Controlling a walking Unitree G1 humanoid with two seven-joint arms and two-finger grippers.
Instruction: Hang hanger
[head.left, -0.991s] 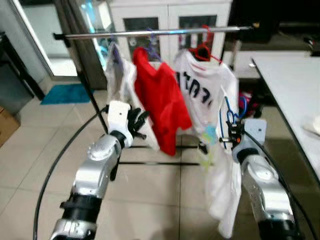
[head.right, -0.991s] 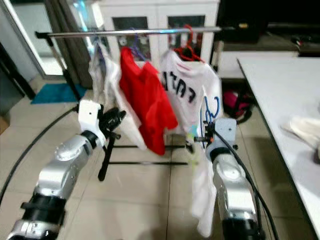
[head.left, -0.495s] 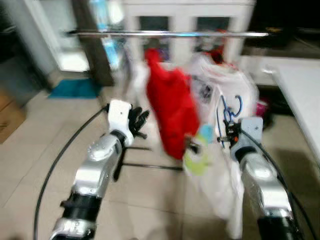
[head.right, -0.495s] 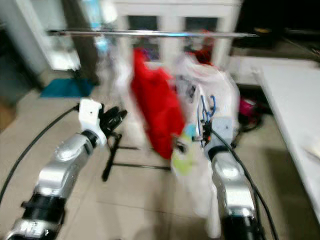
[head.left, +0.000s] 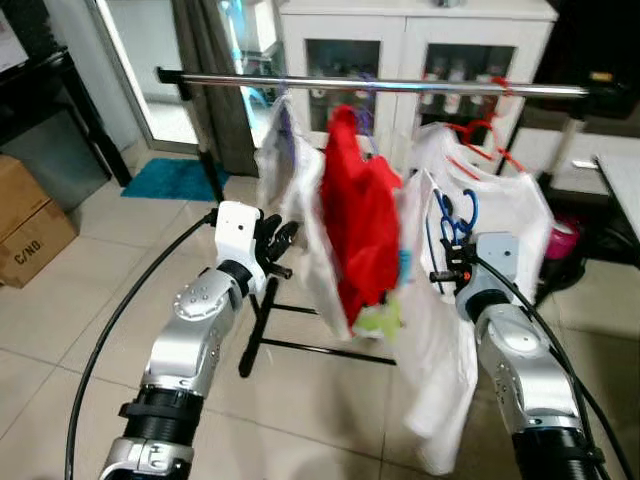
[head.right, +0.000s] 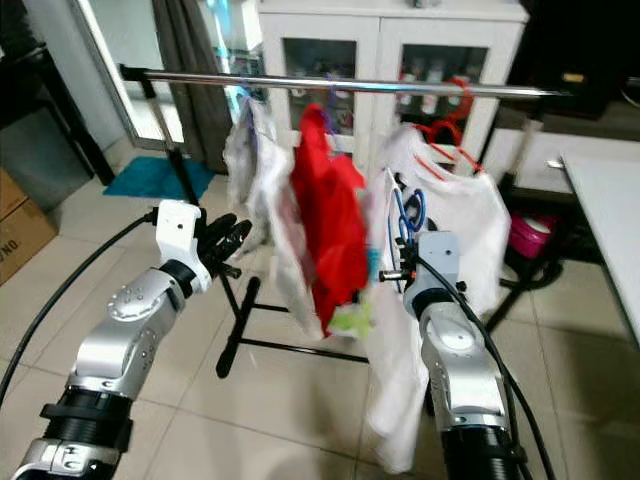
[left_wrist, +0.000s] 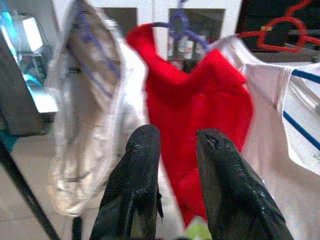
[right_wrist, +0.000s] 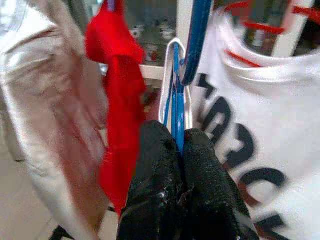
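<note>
We see the right gripper (right_wrist: 179, 142) pinched on the blue hanger (right_wrist: 176, 95), a red garment (right_wrist: 120, 100) beside it, a white printed shirt (right_wrist: 250, 125) behind.

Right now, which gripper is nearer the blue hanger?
Right. The right gripper is shut on the blue hanger, held below the rail. The left gripper hangs open apart from it, beyond the red shirt.

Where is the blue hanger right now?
The blue hanger is pinched in the right gripper, held below the rail, beside the red shirt.
</note>
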